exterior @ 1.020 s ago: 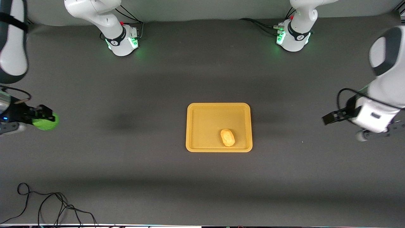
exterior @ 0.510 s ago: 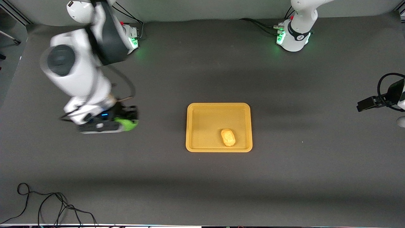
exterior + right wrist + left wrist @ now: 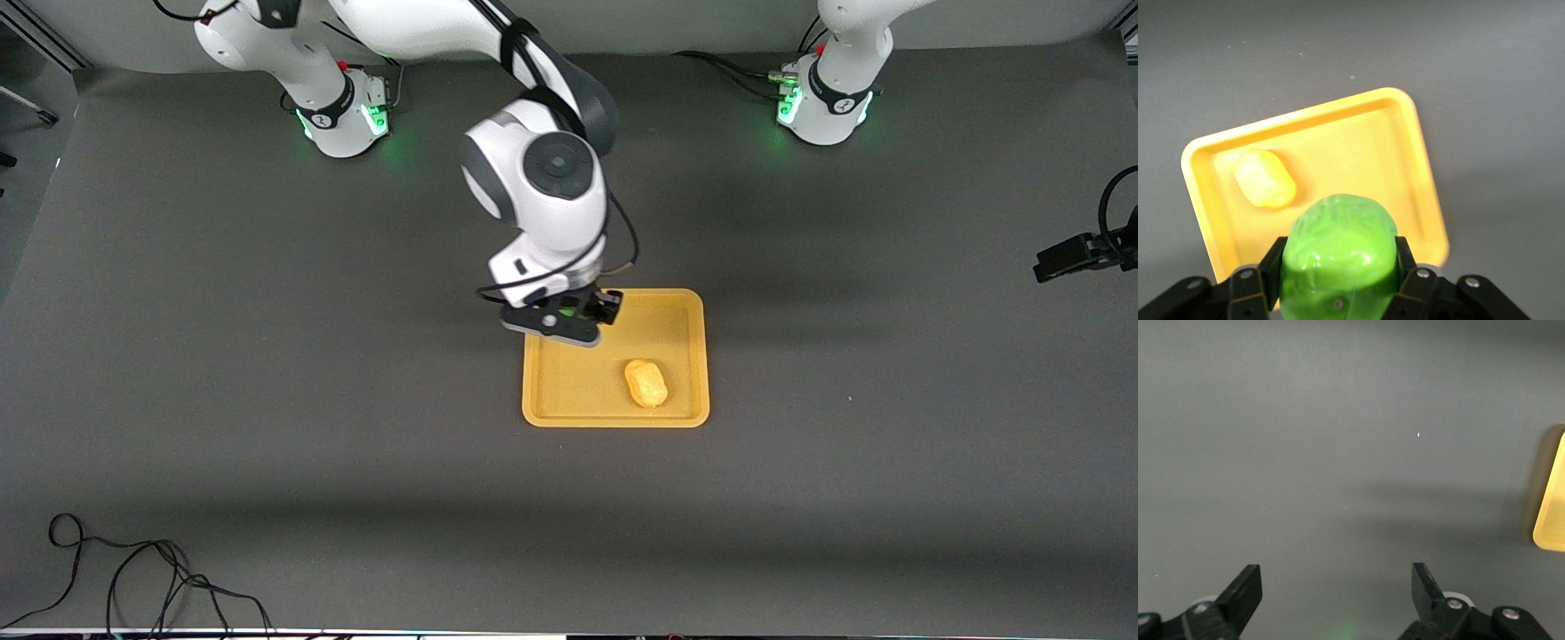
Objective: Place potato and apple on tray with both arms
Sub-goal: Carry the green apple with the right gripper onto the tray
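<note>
The yellow-orange tray [image 3: 569,391] lies mid-table. The potato [image 3: 646,383] rests in it, near the rim closest to the front camera; it also shows in the right wrist view [image 3: 1265,178]. My right gripper [image 3: 582,311] is shut on the green apple [image 3: 1338,257] and holds it over the tray's corner toward the right arm's base. In the front view only a sliver of the apple [image 3: 569,311] shows under the hand. My left gripper [image 3: 1336,590] is open and empty, up at the left arm's end of the table [image 3: 1076,253]. A tray corner [image 3: 1553,520] shows in the left wrist view.
The table is covered by a dark grey mat [image 3: 356,444]. A black cable [image 3: 133,578] lies coiled at the corner nearest the front camera, at the right arm's end. The two arm bases [image 3: 342,111] glow green along the table's back edge.
My right arm has swung from its end of the table to over the tray, carrying the apple. My left gripper has drawn back toward its end of the table. The potato stays put.
</note>
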You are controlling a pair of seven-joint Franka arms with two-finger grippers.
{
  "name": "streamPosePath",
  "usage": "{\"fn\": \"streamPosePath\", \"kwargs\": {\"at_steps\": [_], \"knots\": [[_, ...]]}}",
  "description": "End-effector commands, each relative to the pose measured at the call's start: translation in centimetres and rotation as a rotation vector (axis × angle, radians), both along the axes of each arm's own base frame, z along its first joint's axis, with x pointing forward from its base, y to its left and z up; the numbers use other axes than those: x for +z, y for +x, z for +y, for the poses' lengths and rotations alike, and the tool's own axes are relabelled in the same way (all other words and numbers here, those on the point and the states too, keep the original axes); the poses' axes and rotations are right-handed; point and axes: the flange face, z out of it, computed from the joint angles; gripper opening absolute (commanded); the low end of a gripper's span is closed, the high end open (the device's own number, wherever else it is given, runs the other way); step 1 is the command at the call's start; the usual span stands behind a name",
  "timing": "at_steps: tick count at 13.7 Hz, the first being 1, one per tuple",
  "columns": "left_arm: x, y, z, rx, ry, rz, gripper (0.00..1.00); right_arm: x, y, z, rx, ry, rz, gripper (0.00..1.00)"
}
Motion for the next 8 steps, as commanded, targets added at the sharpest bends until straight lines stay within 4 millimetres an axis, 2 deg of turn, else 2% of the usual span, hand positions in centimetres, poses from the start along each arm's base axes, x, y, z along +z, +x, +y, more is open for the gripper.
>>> {"fn": "streamPosePath", "kwargs": {"at_steps": [1, 3, 4, 5, 6, 8], "knots": [[1.2, -2.2, 0.7, -0.022, -0.056, -0.005, 1.0, -4.7, 2.2, 0.3, -0.029, 0.007, -0.02, 0.34], [1.3, -3.2, -0.4, -0.04, -0.062, -0.007, 1.0, -8.7, 2.6, 0.6, -0.024, 0.001, -0.036, 0.34], [1.4, -3.2, -0.9, -0.037, -0.071, -0.008, 1.0, -10.5, 2.8, 0.5, -0.024, -0.002, -0.037, 0.34], [1.2, -2.9, -2.8, -0.049, -0.071, 0.0, 1.0, -12.4, 2.6, 0.1, -0.021, -0.01, -0.024, 0.34], [1.2, -2.9, -3.1, -0.056, -0.074, 0.003, 1.0, -13.8, 2.5, -0.4, -0.019, -0.013, -0.017, 0.34], [1.8, -2.6, -3.7, -0.072, -0.102, -0.03, 1.0, -15.1, 2.6, -0.6, -0.014, 0.007, -0.035, 0.35]]}}
